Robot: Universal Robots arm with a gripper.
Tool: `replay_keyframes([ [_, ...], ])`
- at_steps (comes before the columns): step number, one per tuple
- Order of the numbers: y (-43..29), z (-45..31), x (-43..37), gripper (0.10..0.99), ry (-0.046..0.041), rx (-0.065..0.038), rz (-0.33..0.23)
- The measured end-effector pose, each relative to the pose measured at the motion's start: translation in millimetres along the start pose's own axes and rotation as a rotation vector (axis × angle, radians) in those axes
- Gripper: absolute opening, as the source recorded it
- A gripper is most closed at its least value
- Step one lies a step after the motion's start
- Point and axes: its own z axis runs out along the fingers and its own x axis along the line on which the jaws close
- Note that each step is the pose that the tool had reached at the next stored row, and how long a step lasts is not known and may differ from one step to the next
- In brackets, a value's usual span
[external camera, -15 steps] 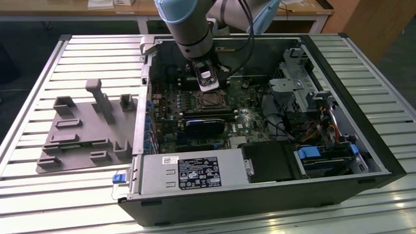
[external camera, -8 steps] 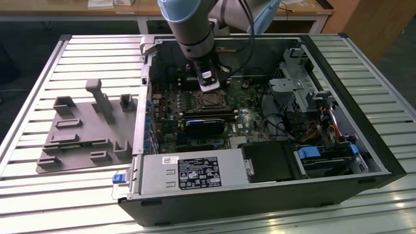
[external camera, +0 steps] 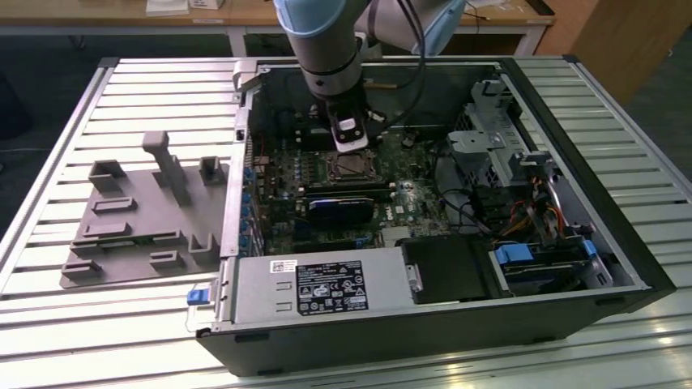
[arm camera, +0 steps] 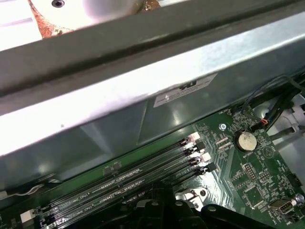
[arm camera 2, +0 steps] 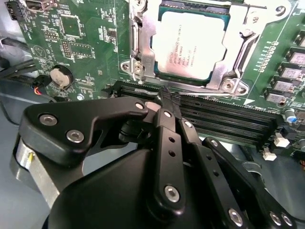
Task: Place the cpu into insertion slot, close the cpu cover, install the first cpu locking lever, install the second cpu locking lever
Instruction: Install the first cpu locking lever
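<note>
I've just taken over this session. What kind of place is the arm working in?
Probably a robotics lab or workshop bench: an open desktop computer case lies on a slatted metal table, a grey moulded parts fixture sits beside it, and wooden desks stand behind.

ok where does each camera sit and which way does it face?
Exterior view: off the arm, above the open computer case, looking down into it; the arm and gripper reach in by the insertion slot.
Second wrist view: rides at the wrist, looks past the gripper at the cpu framed by the cpu cover.
First wrist view: at the wrist, looks across the memory slots to the case wall; gripper edge shows.
Shared: both wrist views show the memory slots and coin battery.
</note>
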Motion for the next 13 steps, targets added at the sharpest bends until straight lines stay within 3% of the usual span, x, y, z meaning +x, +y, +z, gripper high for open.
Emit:
replay_keyframes([
  [13,2.4,1.2,-1.3,0.102,-0.0098,0.004,0.028],
])
